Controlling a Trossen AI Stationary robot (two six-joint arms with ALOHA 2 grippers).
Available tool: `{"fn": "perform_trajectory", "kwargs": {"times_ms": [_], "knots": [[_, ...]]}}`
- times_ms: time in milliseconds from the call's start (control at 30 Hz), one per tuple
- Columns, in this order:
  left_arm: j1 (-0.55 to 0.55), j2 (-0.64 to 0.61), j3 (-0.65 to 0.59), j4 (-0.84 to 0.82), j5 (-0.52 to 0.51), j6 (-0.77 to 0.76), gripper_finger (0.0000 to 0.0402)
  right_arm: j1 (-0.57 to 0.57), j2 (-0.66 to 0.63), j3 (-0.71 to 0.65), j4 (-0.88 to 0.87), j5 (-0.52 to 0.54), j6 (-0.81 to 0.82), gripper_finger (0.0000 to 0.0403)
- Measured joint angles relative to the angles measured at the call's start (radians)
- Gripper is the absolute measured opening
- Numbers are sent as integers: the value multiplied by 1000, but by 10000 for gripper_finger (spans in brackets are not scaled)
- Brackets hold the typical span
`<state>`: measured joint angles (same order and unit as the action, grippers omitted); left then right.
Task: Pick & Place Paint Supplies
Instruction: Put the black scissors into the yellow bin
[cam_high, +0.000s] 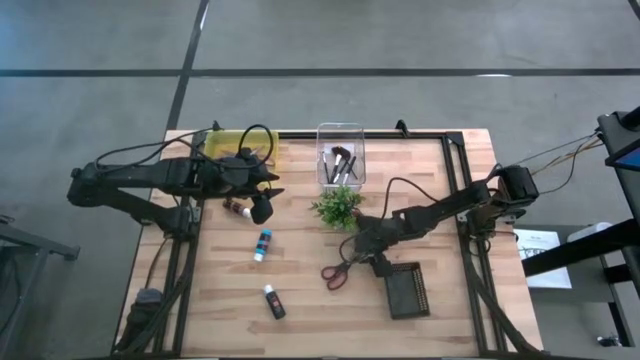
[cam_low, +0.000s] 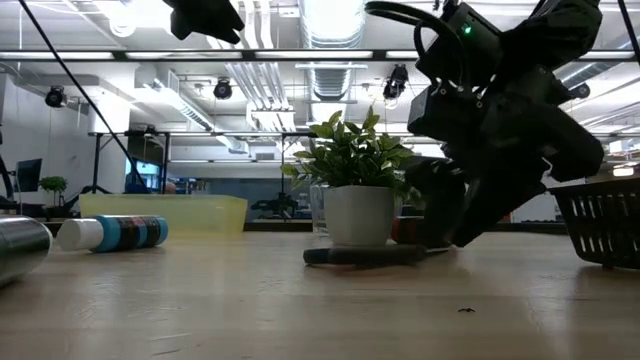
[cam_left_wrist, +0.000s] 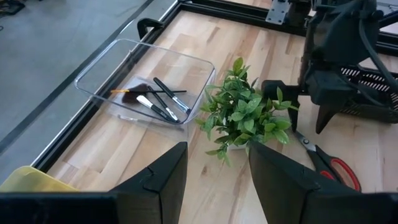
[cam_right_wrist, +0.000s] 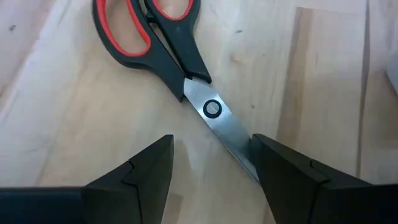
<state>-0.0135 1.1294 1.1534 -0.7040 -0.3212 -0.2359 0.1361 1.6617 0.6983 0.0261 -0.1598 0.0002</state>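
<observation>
Brushes (cam_high: 340, 165) already lie in the clear bin (cam_high: 341, 130) at the upper middle of the desk (cam_high: 440, 190). The right tool (cam_right_wrist: 211, 165) hangs open over the red-handled scissors (cam_high: 336, 274), blades between its fingers, not yet gripped. Left tool (cam_left_wrist: 214, 171) waits open, centre-left. Blue tube (cam_high: 263, 244), black tube (cam_high: 273, 301) and brown tube (cam_high: 237, 208) remain loose.

shiny metal scissors (cam_right_wrist: 186, 81) blades, matt wood table (cam_high: 440, 190).
</observation>
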Motion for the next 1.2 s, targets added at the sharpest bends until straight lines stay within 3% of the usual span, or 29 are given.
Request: {"fn": "perform_trajectory", "kwargs": {"times_ms": [1200], "knots": [[0, 0, 0, -3, 2, 1, 177, 1, 71, 43, 6, -2, -36, 215]]}}
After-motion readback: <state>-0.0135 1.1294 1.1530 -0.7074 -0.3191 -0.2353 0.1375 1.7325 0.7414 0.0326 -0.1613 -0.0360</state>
